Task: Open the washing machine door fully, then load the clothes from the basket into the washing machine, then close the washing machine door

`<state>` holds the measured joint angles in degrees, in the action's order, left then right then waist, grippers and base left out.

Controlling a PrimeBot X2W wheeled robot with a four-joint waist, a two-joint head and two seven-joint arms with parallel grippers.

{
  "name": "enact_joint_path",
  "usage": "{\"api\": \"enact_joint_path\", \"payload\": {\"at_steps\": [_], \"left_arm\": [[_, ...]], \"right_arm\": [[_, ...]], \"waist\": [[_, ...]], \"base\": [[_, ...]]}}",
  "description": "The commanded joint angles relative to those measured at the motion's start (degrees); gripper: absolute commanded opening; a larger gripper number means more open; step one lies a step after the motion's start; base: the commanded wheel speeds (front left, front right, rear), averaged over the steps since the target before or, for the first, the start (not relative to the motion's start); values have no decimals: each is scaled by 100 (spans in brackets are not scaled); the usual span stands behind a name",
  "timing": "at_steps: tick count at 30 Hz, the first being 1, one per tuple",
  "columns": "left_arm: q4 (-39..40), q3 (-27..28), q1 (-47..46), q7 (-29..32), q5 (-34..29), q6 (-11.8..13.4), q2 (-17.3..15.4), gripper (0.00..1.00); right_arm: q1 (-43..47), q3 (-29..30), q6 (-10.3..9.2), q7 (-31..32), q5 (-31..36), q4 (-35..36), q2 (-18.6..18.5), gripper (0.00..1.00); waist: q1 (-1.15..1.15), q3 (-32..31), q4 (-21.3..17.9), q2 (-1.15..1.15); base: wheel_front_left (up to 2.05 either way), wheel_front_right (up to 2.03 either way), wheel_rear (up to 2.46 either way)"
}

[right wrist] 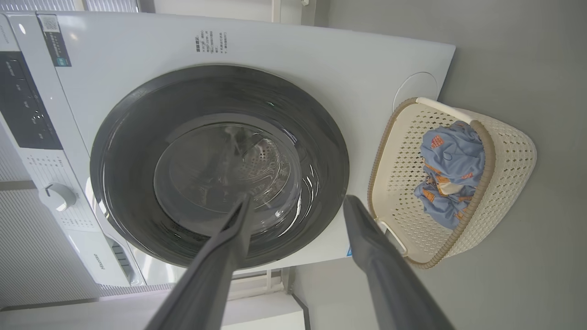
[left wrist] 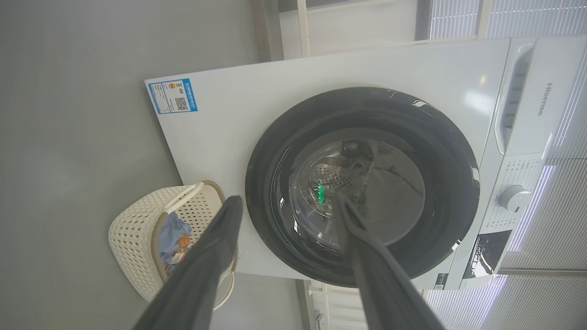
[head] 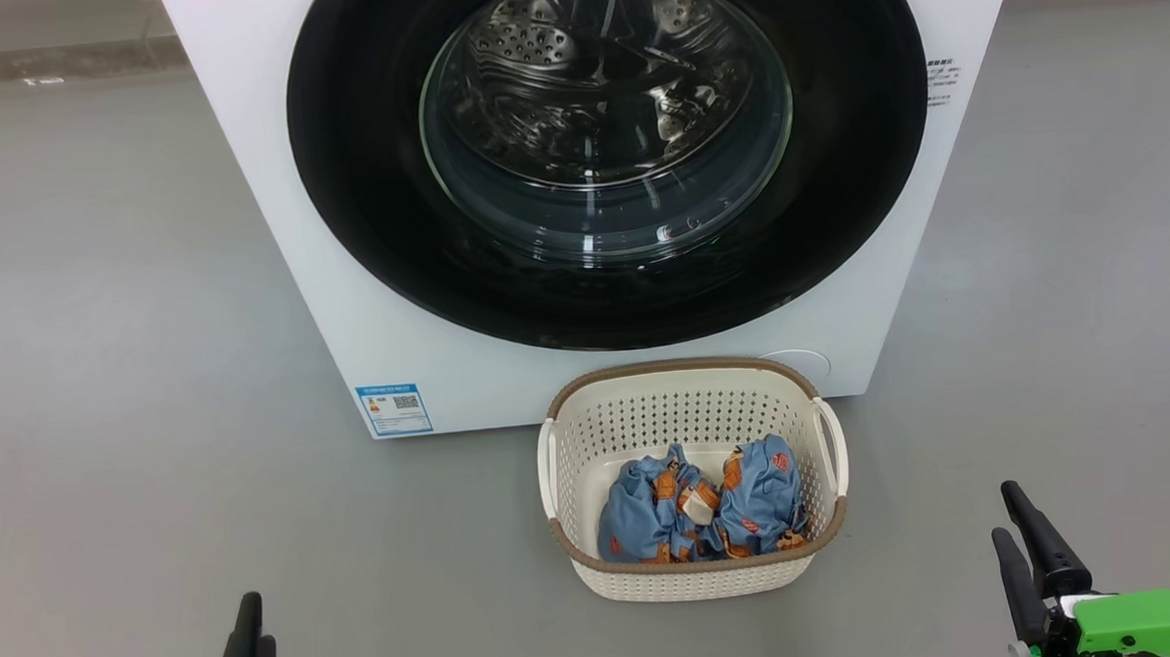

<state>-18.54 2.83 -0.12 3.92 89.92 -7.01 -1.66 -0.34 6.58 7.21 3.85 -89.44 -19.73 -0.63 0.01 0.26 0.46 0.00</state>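
The white washing machine (head: pixel 267 185) stands ahead of me, and its round black-rimmed door (head: pixel 357 180) lies flat against the front, the steel drum visible through the glass. On the floor in front of it sits the cream basket (head: pixel 685 413), holding the light blue printed clothes (head: pixel 754 500). At the lower left my left gripper (head: pixel 251 636) hangs over bare floor, and its wrist view shows its fingers spread apart with nothing between them (left wrist: pixel 288 201). My right gripper (head: pixel 1005 514) is right of the basket, open and empty (right wrist: pixel 298 201).
Grey floor runs to both sides of the machine and basket. A blue label sticker (head: pixel 394 409) marks the machine's lower left corner. The control dial (left wrist: pixel 513 198) sits on the panel above the door. A wall base runs along the far edge.
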Motion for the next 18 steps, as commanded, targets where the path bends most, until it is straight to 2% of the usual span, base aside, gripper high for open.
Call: {"api": "enact_joint_path", "payload": {"at_steps": [1,12,18], "left_arm": [[195,27,-132,-64,-106,-11,-82,100],[279,-2,-133,-248,-1048,-15,-130,100],[310,-29,-118,-366,-1764,-17,-140,100]], "right_arm": [[-136,-18,10,-63,118,175,-87,100],[-145,-107,12,-247,1064,306,-100,100],[-128,-227,13,-364,1839,376,-128,100]], "waist": [[-1,4,5,0],[-1,33,45,0],[-1,39,67,0]], "base": [[0,0,0],[0,0,0],[0,0,0]]}}
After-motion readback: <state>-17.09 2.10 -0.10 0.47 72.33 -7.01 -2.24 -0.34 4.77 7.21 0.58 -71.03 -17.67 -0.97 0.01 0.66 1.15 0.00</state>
